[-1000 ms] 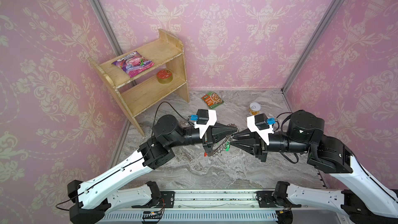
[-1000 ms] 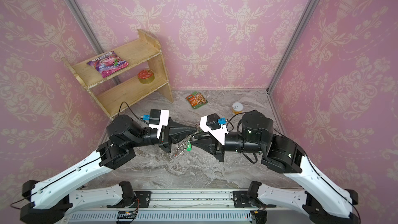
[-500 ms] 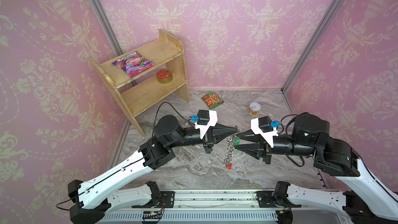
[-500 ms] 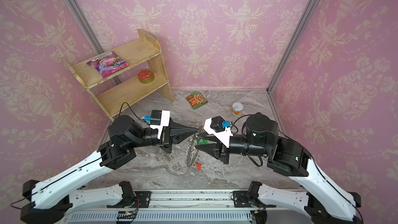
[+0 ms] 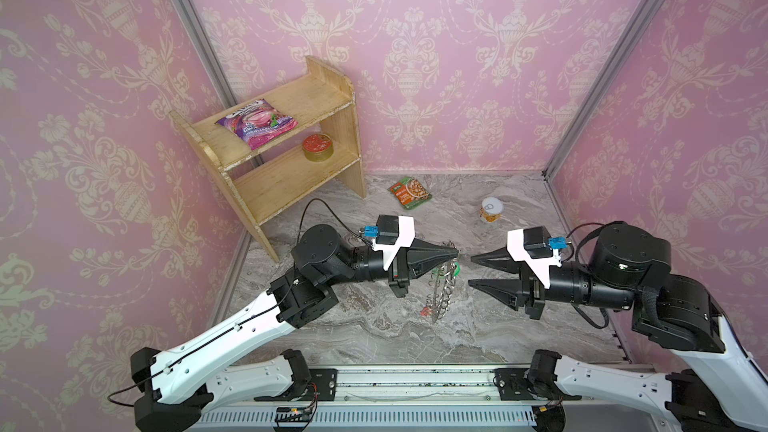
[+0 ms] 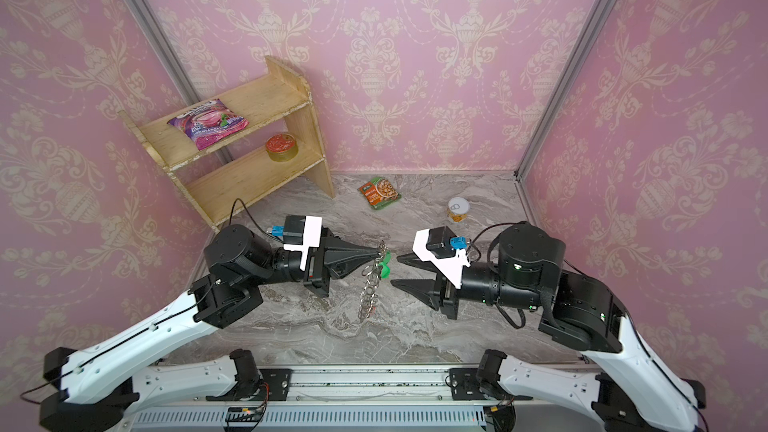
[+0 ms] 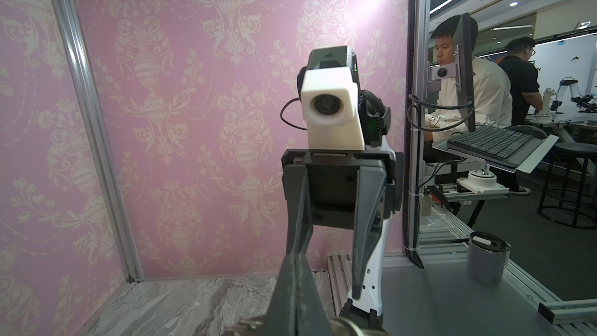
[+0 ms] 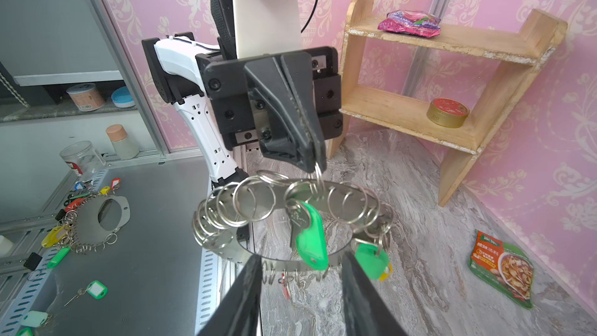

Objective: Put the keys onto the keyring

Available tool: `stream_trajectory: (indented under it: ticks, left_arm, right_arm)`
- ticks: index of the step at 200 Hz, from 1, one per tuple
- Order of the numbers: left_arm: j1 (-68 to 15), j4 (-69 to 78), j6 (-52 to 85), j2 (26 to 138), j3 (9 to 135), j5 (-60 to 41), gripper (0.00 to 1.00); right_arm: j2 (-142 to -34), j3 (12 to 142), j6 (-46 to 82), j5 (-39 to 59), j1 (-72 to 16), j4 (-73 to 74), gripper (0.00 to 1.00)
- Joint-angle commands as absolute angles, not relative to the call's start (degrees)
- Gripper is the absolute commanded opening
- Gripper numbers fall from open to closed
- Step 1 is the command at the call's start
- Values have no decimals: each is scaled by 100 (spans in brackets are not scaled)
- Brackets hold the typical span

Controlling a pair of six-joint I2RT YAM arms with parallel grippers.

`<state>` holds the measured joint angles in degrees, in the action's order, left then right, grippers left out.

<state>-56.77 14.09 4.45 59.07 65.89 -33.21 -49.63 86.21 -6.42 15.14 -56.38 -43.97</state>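
Observation:
My left gripper (image 5: 456, 252) (image 6: 379, 249) is shut on one wire loop of the keyring (image 5: 442, 288) (image 6: 369, 290), which hangs edge-on below it above the marble floor. In the right wrist view the grey ring plate (image 8: 226, 250) carries two green keys (image 8: 311, 237) (image 8: 371, 260), a yellow key (image 8: 386, 273) and a red key (image 8: 286, 286). My right gripper (image 5: 471, 270) (image 6: 395, 270) (image 8: 302, 255) stands open just right of the keyring, holding nothing. In the left wrist view my shut left gripper (image 7: 295, 258) faces the right arm.
A wooden shelf (image 5: 291, 160) at the back left holds a pink snack bag (image 5: 257, 122) and a red-lidded tin (image 5: 317, 147). A green-orange packet (image 5: 409, 191) and a small can (image 5: 491, 209) lie near the back wall. Outside the cell lies another ring plate (image 8: 100, 218) with loose keys.
The right gripper opened and drew back to the right, away from the keyring. The keyring swung down and now hangs from the left gripper alone.

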Motion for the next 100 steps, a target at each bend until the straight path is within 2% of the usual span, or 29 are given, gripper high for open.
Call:
stream_trajectory:
  ticks: [1, 51, 100]
  left_arm:
    - [-5660, 1870, 561, 5804, 6574, -3589, 0]
    - [-5660, 1952, 615, 5862, 6591, -3691, 0]
    - [-5660, 1966, 624, 5867, 6587, -3727, 0]
  right_arm:
    - [-4927, 8719, -699, 1469, -5665, -4160, 36]
    - [-5139, 8622, -639, 1695, -5652, -3769, 26]
    - [-5183, 8578, -591, 1751, -5643, -3607, 24]
